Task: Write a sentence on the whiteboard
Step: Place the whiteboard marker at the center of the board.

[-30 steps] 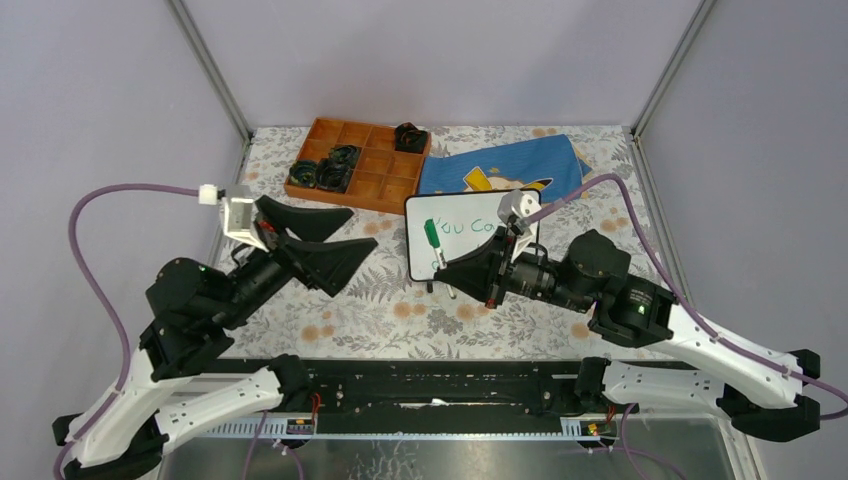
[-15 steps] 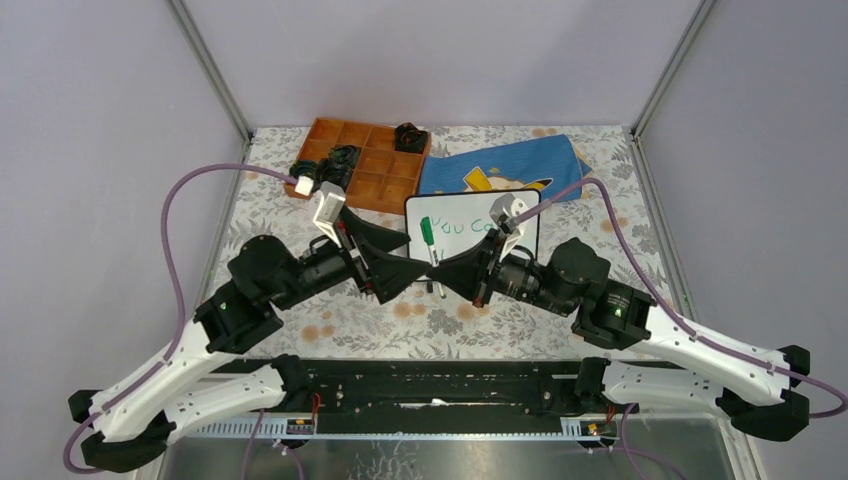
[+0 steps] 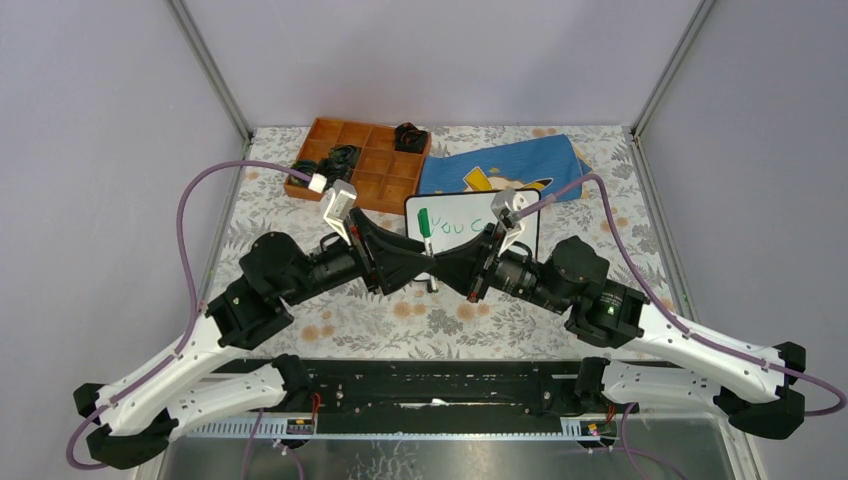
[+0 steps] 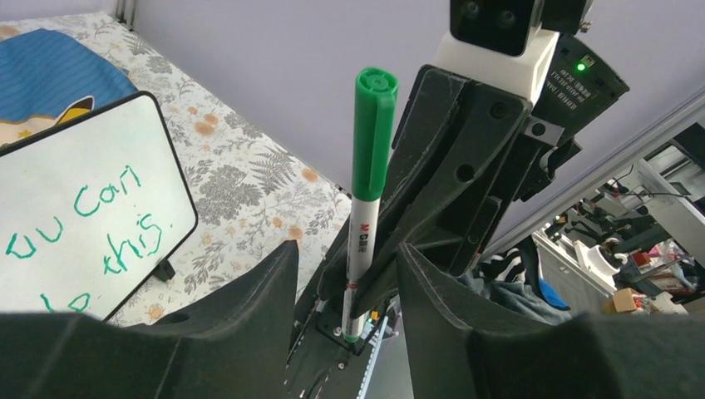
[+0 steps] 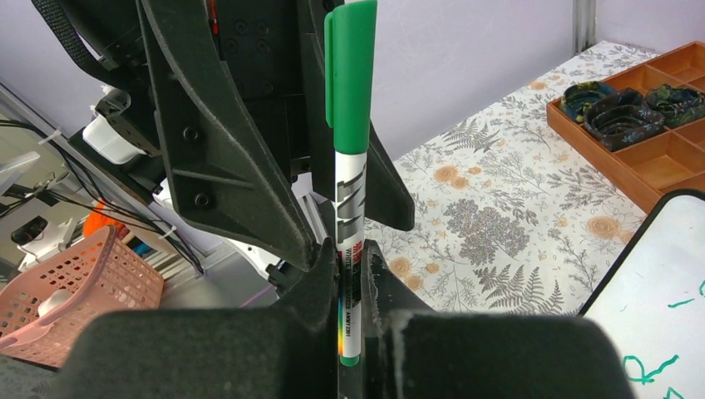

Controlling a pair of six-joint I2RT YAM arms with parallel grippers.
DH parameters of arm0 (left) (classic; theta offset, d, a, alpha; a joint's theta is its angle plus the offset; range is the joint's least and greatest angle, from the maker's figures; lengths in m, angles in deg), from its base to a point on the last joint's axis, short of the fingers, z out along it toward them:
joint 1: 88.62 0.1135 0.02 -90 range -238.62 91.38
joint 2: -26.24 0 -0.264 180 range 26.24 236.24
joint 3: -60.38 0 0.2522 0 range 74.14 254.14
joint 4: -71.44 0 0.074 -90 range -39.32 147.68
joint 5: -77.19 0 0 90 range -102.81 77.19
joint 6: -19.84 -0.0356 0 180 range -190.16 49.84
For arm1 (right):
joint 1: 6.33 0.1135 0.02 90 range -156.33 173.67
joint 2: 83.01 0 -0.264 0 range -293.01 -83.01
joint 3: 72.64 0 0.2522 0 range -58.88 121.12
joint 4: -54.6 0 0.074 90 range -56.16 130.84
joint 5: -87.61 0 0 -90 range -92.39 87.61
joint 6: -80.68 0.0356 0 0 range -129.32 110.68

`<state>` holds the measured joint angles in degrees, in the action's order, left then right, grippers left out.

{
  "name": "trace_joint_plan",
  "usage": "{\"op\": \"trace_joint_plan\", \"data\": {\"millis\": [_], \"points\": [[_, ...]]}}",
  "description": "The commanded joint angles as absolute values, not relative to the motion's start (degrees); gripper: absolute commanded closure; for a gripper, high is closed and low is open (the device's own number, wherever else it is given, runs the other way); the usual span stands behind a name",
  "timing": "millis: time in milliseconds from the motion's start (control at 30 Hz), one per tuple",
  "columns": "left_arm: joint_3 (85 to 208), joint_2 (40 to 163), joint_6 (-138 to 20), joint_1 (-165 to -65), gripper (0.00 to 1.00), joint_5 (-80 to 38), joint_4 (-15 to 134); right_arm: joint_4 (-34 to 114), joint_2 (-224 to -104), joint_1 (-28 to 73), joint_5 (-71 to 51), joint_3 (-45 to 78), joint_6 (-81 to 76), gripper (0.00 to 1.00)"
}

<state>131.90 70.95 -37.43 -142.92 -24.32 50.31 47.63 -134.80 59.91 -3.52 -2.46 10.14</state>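
1. The left arm has swung in from the left side of the worktop to the middle. The left gripper [image 4: 347, 249] now stands nose to nose with the right gripper [image 5: 347, 274], just in front of the whiteboard [image 4: 91, 158].
2. Its fingers were fully spread a second ago and have now narrowed to about half. They stand one on each side of the marker [image 4: 363, 216]. In the left wrist view I still see a gap on both sides, so it has hold of nothing yet.
3. The right gripper has not changed its grip. It stays shut tight on the lower part of the marker and holds it upright, with the green cap on top.
4. The whiteboard lies near the middle of the worktop, just before the blue cloth [image 3: 500, 165]. The sentence [image 4: 83, 229] is on it in green, in two lines. The left wrist view cuts off the beginning of both lines.
5. What it means, in my judgement: the writing is finished and the pen is closed. This looks like a handover of the marker, or a pull on its cap. I cannot tell which.
6. The right fingers should release only after the left ones have closed firmly, otherwise the marker may fall on the board.
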Motion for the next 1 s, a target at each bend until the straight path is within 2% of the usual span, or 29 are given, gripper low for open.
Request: {"op": "trace_joint_plan", "data": {"millis": [0, 200, 300, 500, 567, 633, 700, 867, 967], "points": [[131.2, 71.2, -36.4, -143.2, 0.48, -24.8, 56.7, 52.1, -134.8, 59.8, -4.8, -2.2, 11.1, 1.00], [130.6, 71.4, -36.0, -143.1, 0.66, -25.2, 57.5, 52.4, -135.2, 59.8, -6.0, -2.2, 11.3, 1.00], [129.5, 70.8, -35.3, -143.2, 0.68, -24.9, 59.5, 52.4, -135.3, 59.8, -6.6, -2.4, 11.3, 1.00], [128.9, 71.3, -35.2, -143.1, 0.85, -25.4, 60.0, 53.4, -136.0, 59.9, -8.4, -2.8, 12.0, 1.00], [128.6, 71.3, -35.2, -143.1, 0.83, -24.8, 60.0, 53.6, -136.3, 59.8, -9.6, -2.7, 12.0, 1.00], [128.6, 71.3, -35.2, -143.1, 0.70, -23.6, 59.8, 53.8, -136.4, 60.0, -10.1, -2.9, 12.1, 1.00], [128.9, 71.2, -35.6, -143.2, 0.63, -22.3, 59.1, 53.9, -136.2, 60.1, -10.1, -3.1, 12.0, 1.00], [127.9, 69.4, -35.5, -143.2, 0.62, -19.7, 59.8, 54.1, -135.3, 60.1, -10.2, -3.9, 11.9, 1.00], [127.0, 68.3, -35.2, -143.1, 0.67, -19.3, 60.8, 54.3, -134.8, 60.1, -10.2, -4.6, 11.9, 1.00]]}}
